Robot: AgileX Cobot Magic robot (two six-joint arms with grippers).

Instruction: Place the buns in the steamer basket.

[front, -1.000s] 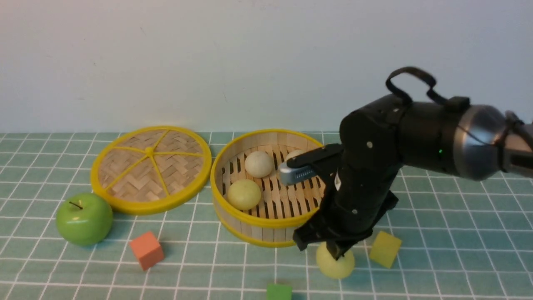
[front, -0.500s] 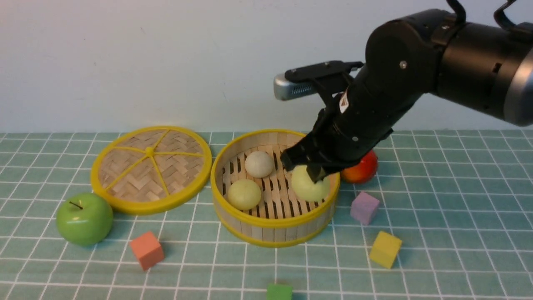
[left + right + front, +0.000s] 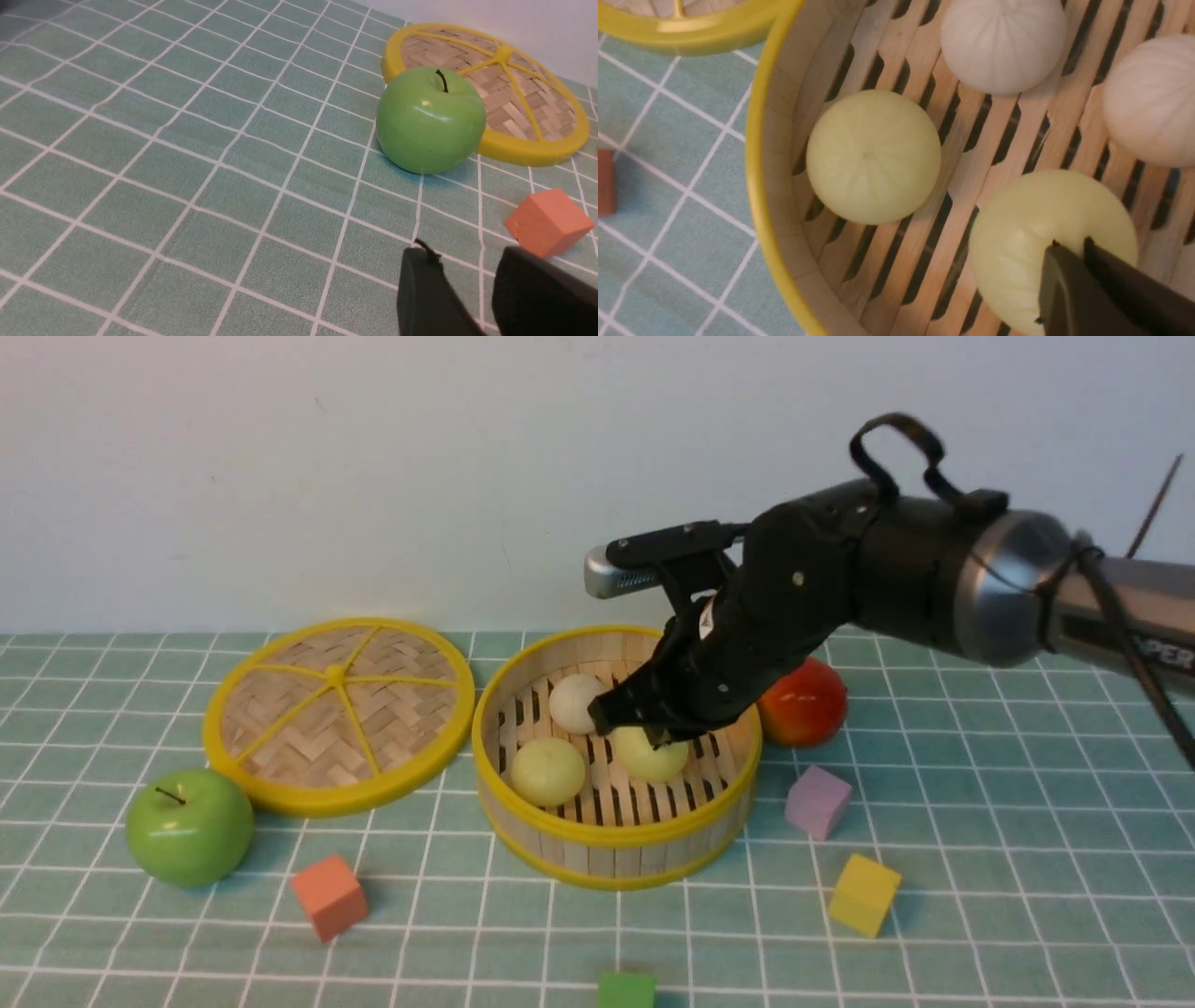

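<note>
The steamer basket (image 3: 616,840) sat at the front view's centre, the woven lid (image 3: 339,714) to its left. The right gripper (image 3: 644,728), pinched narrow on a yellow-green bun (image 3: 644,758), reached inside and hid the fourth bun; the right wrist view showed all four: two yellow-green (image 3: 873,156), two white (image 3: 1003,44). The left gripper (image 3: 467,298), seemingly part-open and empty, showed only in its wrist view, near the green apple (image 3: 430,119). Four cubes lay around.

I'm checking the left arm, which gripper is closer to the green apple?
Left. The left gripper sits on the apple's side of the table, beside the orange cube. The right gripper is over the steamer basket, pinching a bun.
</note>
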